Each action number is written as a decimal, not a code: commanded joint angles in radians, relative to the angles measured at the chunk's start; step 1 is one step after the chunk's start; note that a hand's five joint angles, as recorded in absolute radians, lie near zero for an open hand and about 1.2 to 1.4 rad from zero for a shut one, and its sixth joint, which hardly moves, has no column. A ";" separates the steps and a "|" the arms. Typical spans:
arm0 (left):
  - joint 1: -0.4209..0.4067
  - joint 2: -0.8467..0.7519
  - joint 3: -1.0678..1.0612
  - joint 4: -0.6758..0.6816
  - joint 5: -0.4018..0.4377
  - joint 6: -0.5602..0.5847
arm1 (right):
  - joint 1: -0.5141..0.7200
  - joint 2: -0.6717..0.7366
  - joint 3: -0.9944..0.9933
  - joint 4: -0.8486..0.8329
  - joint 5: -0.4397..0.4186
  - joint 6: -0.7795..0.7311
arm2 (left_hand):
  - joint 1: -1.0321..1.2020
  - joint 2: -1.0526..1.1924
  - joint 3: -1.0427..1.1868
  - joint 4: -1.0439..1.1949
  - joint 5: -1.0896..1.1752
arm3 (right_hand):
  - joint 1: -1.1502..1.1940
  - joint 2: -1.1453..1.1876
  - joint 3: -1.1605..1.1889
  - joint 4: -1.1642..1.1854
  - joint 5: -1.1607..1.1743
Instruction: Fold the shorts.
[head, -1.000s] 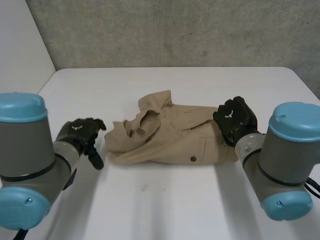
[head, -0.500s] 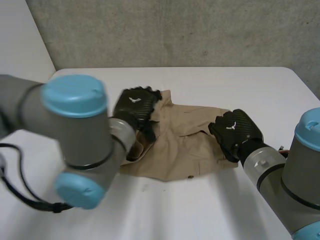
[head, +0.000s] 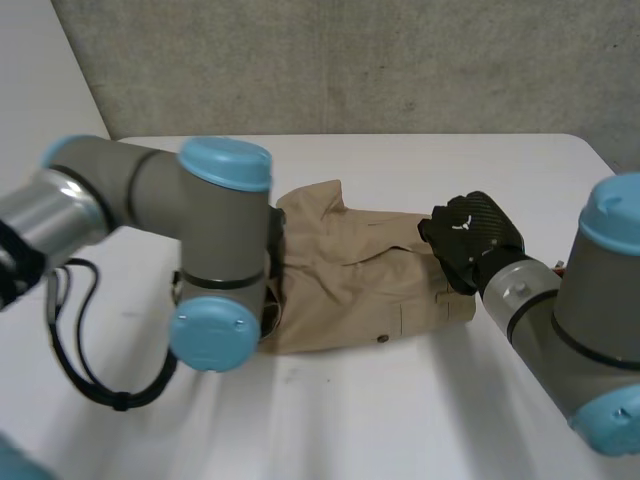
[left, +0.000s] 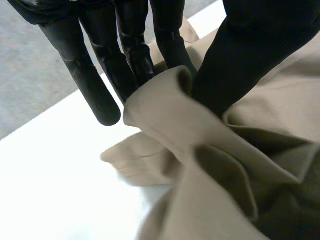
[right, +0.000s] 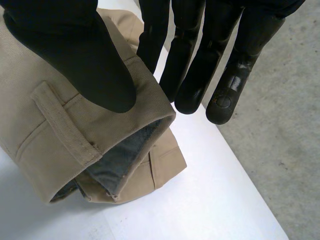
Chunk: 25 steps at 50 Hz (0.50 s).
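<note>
Right hand (right: 75, 50) has the waistband (right: 145, 100) pinched between thumb and fingers, and left hand (left: 130, 55) pinches a roll of cloth at the leg end (left: 165, 95) the same way. The shorts (head: 360, 280) lie rumpled mid-table (head: 400, 420). They look doubled leg over leg, with the crosswise fold not yet made.

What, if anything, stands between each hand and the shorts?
Nothing visible does. The left hand pinches a raised fold of the shorts between thumb and fingers, and the right hand pinches the waistband the same way.
</note>
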 joint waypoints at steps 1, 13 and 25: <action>0.069 0.179 -0.261 0.093 0.031 0.013 | 0.011 0.054 -0.101 0.160 -0.008 0.011 | 0.237 0.203 0.221 0.185 0.235 | 0.472 0.217 0.217 0.205 0.237; 0.144 0.176 -0.318 0.148 0.082 0.102 | 0.013 0.187 -0.268 0.197 0.002 -0.001 | 0.223 0.188 0.206 0.170 0.221 | 0.472 0.217 0.217 0.205 0.237; 0.156 0.113 0.094 0.421 0.133 0.278 | 0.016 0.310 -0.684 -0.091 0.094 0.005 | 0.261 0.226 0.244 0.208 0.258 | 0.472 0.217 0.217 0.205 0.237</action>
